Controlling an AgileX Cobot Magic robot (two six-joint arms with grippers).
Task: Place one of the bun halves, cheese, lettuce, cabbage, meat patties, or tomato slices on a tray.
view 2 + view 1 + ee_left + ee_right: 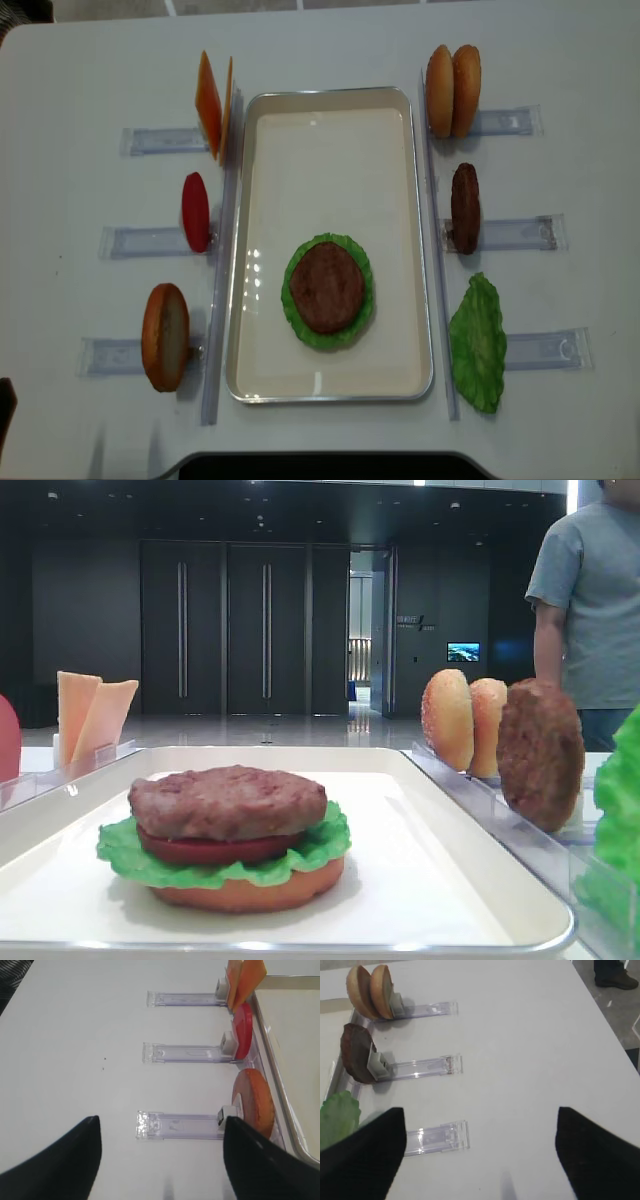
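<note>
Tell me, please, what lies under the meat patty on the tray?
Under the meat patty sit a tomato slice, then lettuce, then a bun half on the tray. Anything further between the layers is hidden.

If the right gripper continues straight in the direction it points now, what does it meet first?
Probably only the bare white table. The right gripper, jaws open, looks along the tabletop; the clear holders and lettuce lie to the left of that line, though depth is unclear.
</note>
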